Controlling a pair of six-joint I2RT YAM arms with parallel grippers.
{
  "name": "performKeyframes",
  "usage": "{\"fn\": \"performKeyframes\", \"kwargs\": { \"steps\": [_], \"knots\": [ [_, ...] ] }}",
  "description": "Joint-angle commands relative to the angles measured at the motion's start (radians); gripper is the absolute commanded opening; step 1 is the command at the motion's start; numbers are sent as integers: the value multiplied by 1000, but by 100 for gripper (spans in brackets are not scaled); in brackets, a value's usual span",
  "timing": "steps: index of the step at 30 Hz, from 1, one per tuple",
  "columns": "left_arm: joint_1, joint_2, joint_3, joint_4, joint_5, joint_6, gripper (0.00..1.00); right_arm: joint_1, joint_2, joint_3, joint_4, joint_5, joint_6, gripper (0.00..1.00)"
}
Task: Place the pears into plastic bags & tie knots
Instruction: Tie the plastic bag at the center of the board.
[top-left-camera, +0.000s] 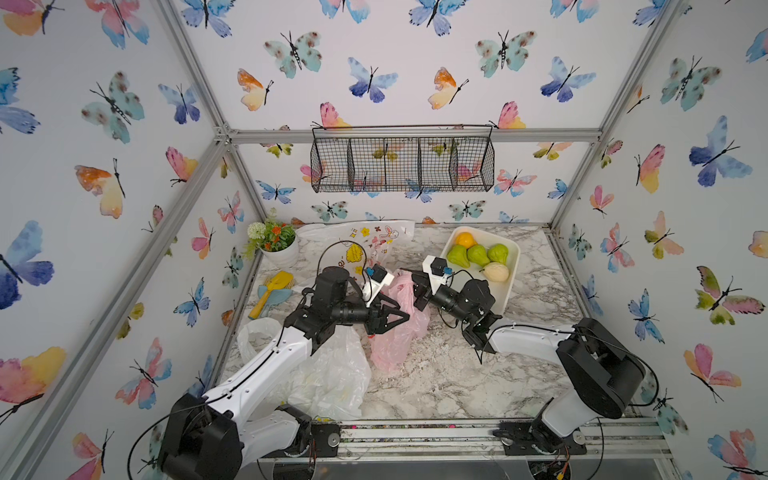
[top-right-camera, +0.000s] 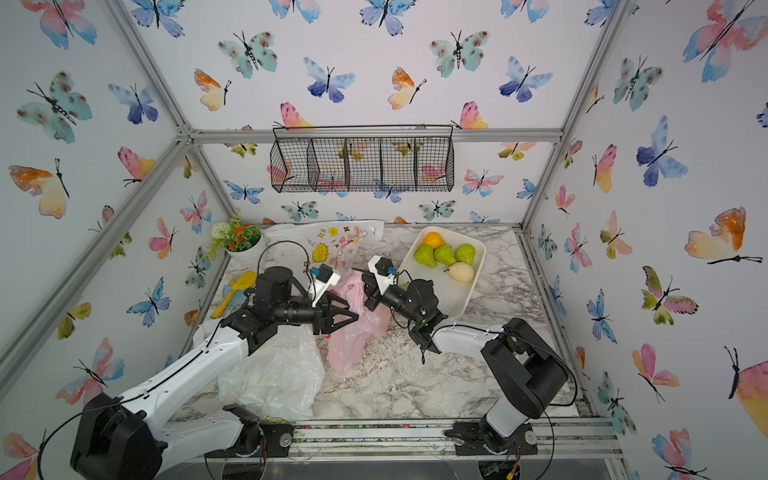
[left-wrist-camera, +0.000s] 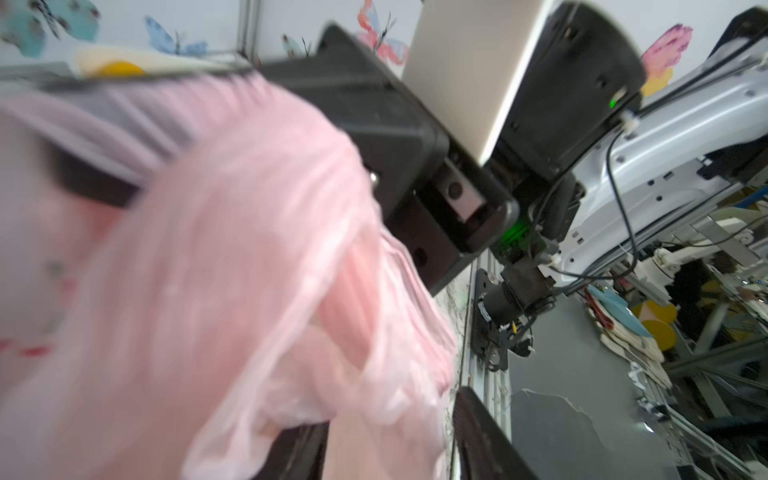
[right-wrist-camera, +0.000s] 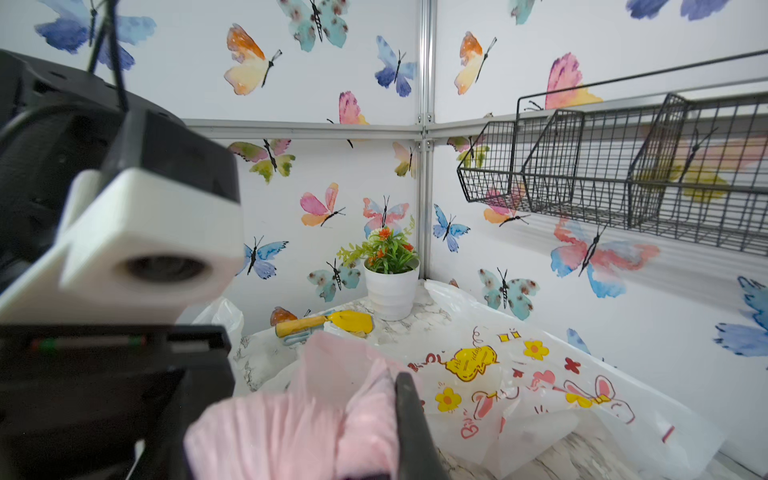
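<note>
The pink plastic bag (top-left-camera: 399, 332) stands crumpled mid-table between both arms. My left gripper (top-left-camera: 395, 320) is at its near side, and in the left wrist view its jaws (left-wrist-camera: 386, 415) stand apart with loose pink film draped between them. My right gripper (top-left-camera: 417, 286) is shut on the bag's gathered top strip (right-wrist-camera: 365, 415). Three green pears (top-left-camera: 478, 254) and a cream pear (top-left-camera: 496, 272) lie in the white tray (top-left-camera: 513, 266). The white lemon-print bag (top-left-camera: 332, 374) lies under my left arm. At the back lies the doodle bag (top-left-camera: 365, 239). Knots are out of view.
An orange fruit (top-left-camera: 464, 240) shares the tray. A potted plant (top-left-camera: 278, 245) and a yellow-and-blue toy shovel (top-left-camera: 272, 291) sit at the back left. A wire basket (top-left-camera: 403, 164) hangs on the back wall.
</note>
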Motion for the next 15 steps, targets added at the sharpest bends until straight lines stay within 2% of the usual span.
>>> {"fn": "performKeyframes", "kwargs": {
  "steps": [1, 6, 9, 11, 13, 15],
  "knots": [
    [46, -94, 25, -5, 55, -28, 56, -10, 35, -18, 151, -50, 12, 2],
    [168, -156, 29, 55, 93, -90, 57, -17, 69, -15, 182, -71, 14, 2],
    [242, -127, -10, 224, -13, -198, 56, -16, 82, -12, 195, -92, 1, 2],
    [252, -63, -29, 351, -76, -245, 56, -17, 90, -10, 203, -99, -7, 3],
    [242, 21, -29, 474, -20, -296, 56, -17, 101, -7, 210, -95, -11, 3],
    [207, 78, -12, 489, -6, -305, 56, -18, 112, -3, 226, -84, -5, 3]
  ]
}}
